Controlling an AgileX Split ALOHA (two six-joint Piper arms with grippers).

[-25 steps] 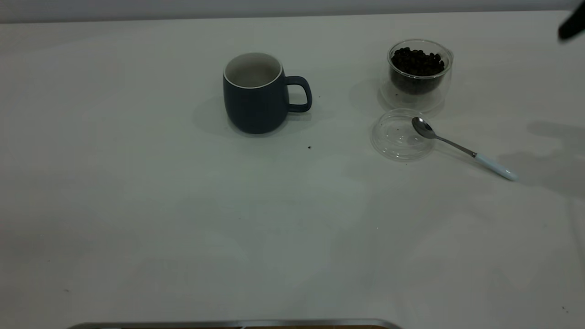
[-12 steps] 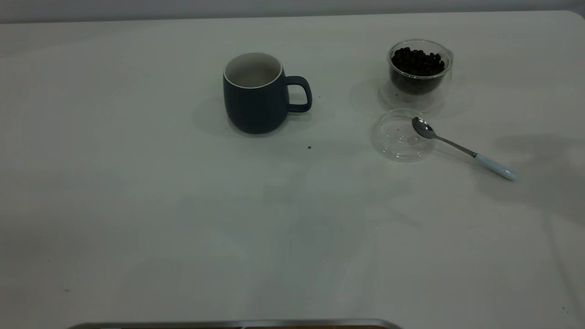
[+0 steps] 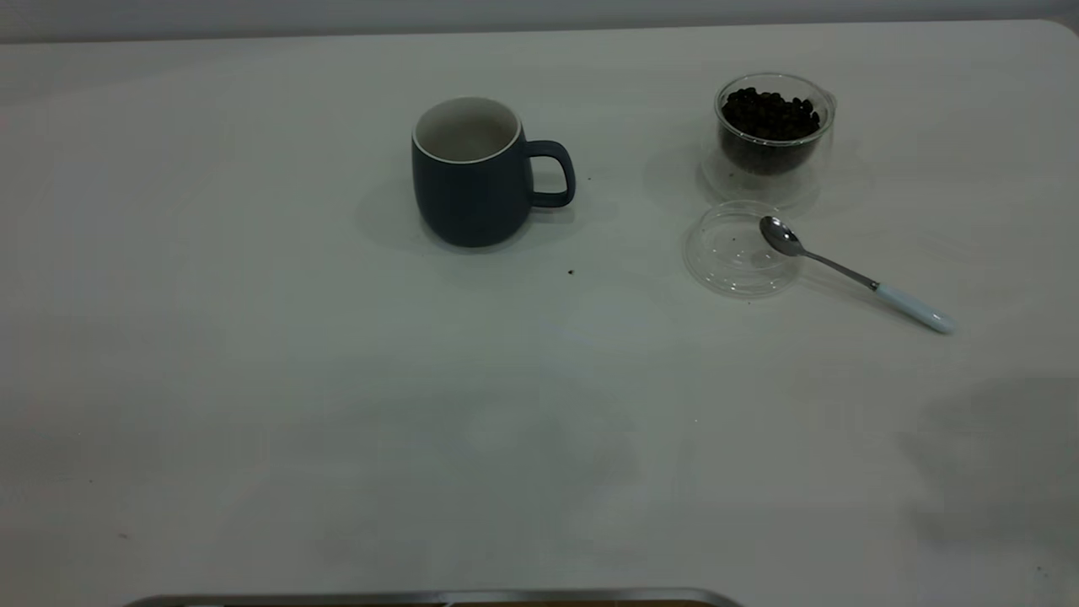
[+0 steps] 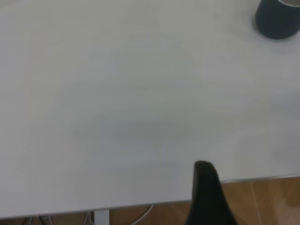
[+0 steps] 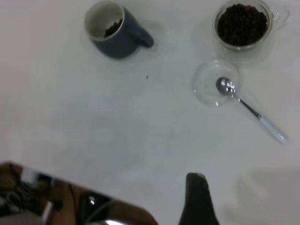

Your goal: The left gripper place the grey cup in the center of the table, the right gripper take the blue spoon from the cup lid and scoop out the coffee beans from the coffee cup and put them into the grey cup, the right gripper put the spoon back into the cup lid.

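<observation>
Across the whole scene the table (image 3: pixel 253 405) is stretching out white and flat, with its rounded corner showing at the far right of the exterior view. Near its middle, toward the far side, the grey cup (image 3: pixel 470 173) is standing upright with its loop handle pointing toward the coffee cup (image 3: pixel 771 139); the right wrist view is showing a few dark beans lying inside it. Well apart from the mug, the coffee cup is sitting upright and holding a heap of coffee beans (image 3: pixel 770 114). Just in front of it, the cup lid (image 3: pixel 732 253) is lying flat on the table. The blue spoon (image 3: pixel 851 274) is resting with its metal bowl on the lid's rim, while its pale handle is lying on the table, angling away from the mug. A tiny dark crumb (image 3: pixel 571 272) is sitting on the table between the mug and the lid.

The left gripper (image 4: pixel 206 197) is hanging above the table's edge, far from the mug; only one dark finger is showing, so I cannot tell how its jaws stand. The right gripper (image 5: pixel 197 199) is likewise showing a single dark finger, high above the table near its edge, and its opening cannot be judged either.
</observation>
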